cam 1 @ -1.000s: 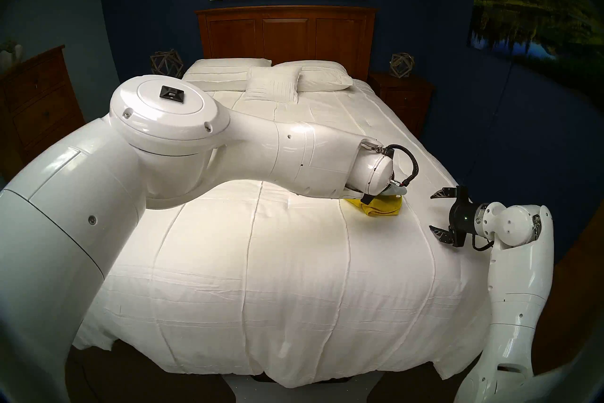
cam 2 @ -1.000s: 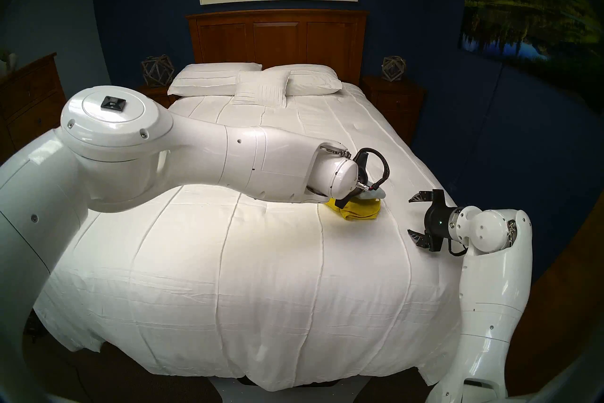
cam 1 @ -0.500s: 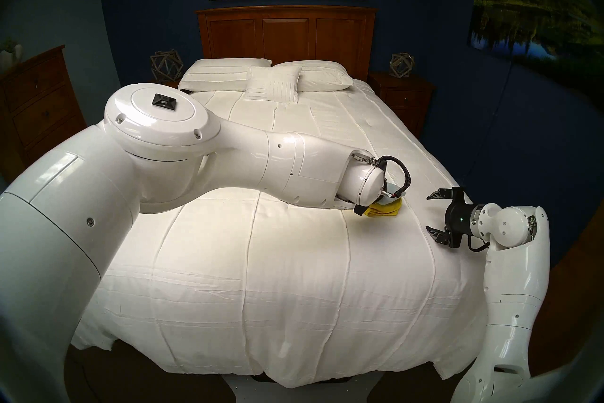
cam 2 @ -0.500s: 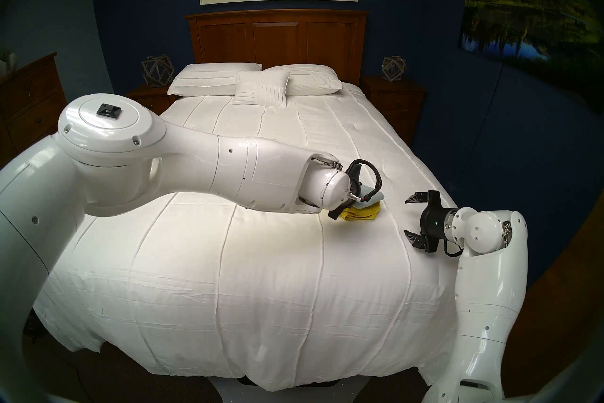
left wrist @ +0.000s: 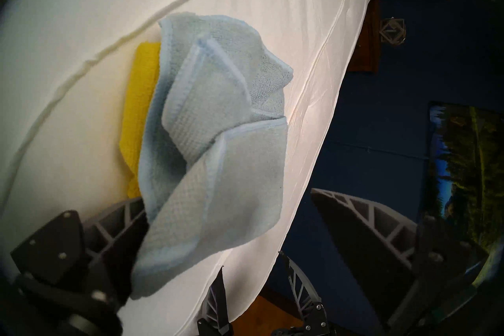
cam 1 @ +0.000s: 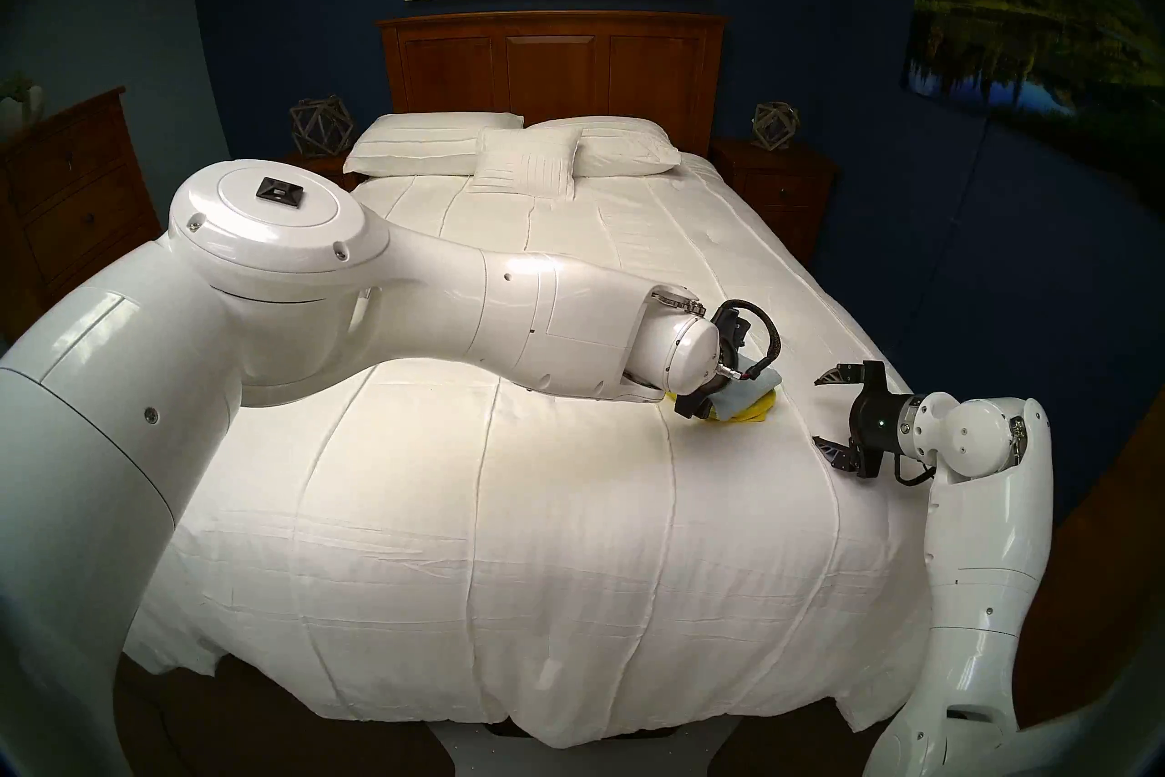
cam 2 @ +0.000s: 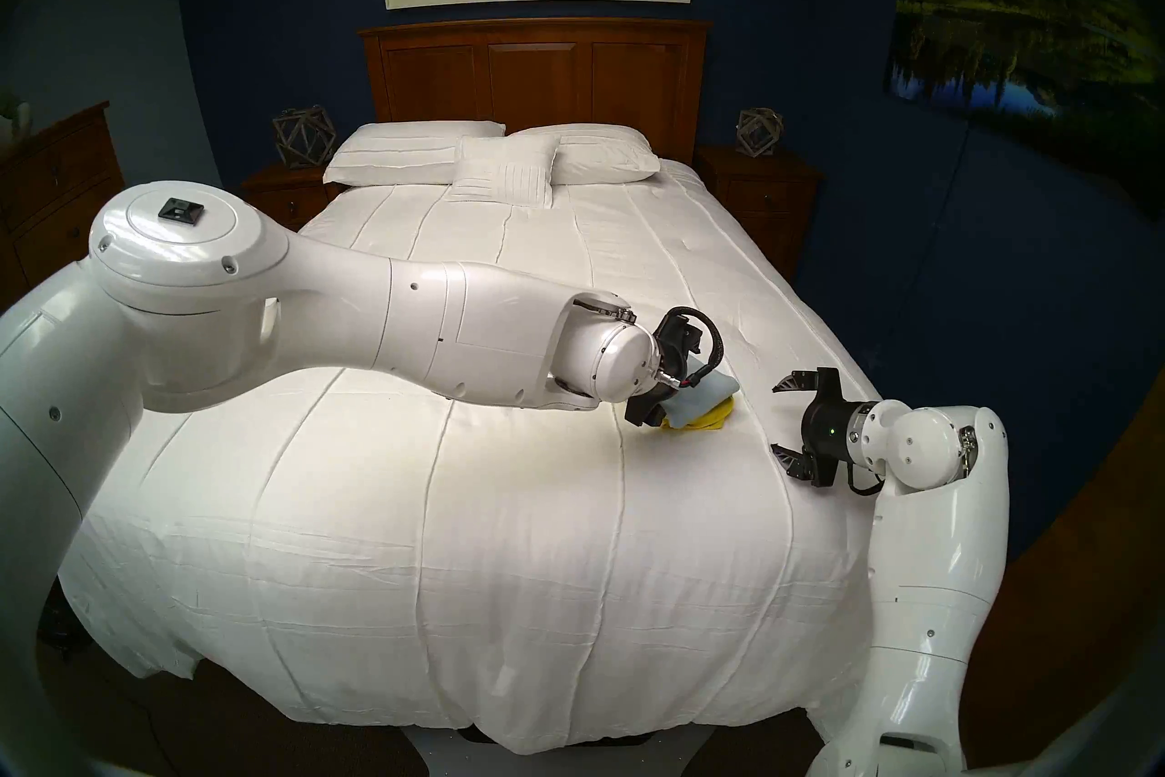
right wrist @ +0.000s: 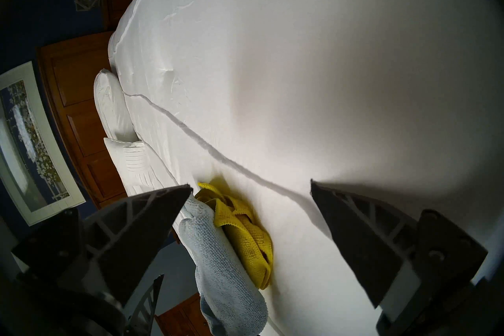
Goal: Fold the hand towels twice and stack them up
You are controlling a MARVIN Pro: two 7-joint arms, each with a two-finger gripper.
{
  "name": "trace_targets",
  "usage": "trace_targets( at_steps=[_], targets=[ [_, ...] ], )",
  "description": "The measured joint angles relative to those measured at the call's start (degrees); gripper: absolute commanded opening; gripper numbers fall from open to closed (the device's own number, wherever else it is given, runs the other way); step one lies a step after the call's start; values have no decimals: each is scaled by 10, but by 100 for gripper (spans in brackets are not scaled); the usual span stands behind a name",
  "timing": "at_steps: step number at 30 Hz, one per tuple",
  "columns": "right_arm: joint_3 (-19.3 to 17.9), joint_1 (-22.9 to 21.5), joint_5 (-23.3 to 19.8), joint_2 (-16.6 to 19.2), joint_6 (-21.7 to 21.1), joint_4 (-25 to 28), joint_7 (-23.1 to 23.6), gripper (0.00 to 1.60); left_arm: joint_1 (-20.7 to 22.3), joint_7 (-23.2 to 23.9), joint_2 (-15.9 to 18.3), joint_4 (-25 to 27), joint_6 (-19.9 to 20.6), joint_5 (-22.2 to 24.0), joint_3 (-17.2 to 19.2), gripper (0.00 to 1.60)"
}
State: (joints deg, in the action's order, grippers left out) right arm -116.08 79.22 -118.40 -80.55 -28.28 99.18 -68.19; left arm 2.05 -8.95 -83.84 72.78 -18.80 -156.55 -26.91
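With its jaws spread wide and gripping nothing, your left gripper (left wrist: 226, 253) sits at the near end of the pale blue towel (left wrist: 218, 152), whose loose flap drapes across the left finger (left wrist: 109, 234) while the other finger stands clear of the cloth. That blue towel lies on top of the yellow towel (left wrist: 139, 114), which shows only as a strip along one side in the left wrist view. From the head view, the pair sits on the white quilt (cam 1: 567, 536) near the bed's right edge, about midway between foot and pillows (cam 1: 435, 142). Your right gripper (cam 1: 835, 416) hangs just beside the stack, toward that right edge, fingers apart and empty.

By the look of it, the stacking step is all but done, yet the blue towel is bunched, with hems curling up instead of lying flat, and it does not sit square over the yellow one.

To finish well, draw your left gripper back along the line it points, low and slow, so the draped flap slides off the finger and is not dragged along. Judge the overhang before leaving: if the flap flops open, pinch one hem and lay it over. Keep your right gripper clear unless you need it to pin the stack.
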Motion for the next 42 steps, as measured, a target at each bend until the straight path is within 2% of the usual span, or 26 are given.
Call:
trace_targets(
  at_steps=[10, 24, 35, 42],
  targets=[
    [2, -2, 4, -4, 1, 1, 0, 160, 13, -20, 41, 40, 36, 5, -4, 160],
    [16, -4, 1, -9, 1, 33, -15, 160, 59, -4, 127, 138, 44, -30, -40, 160],
    [47, -12, -3, -19, 12, 72, -56, 160, 110, -7, 192, 198, 23, -59, -67, 160],
    [66, -15, 23, -24, 33, 87, -85, 160, 143, -18, 224, 249, -12, -79, -96, 160]
  ],
)
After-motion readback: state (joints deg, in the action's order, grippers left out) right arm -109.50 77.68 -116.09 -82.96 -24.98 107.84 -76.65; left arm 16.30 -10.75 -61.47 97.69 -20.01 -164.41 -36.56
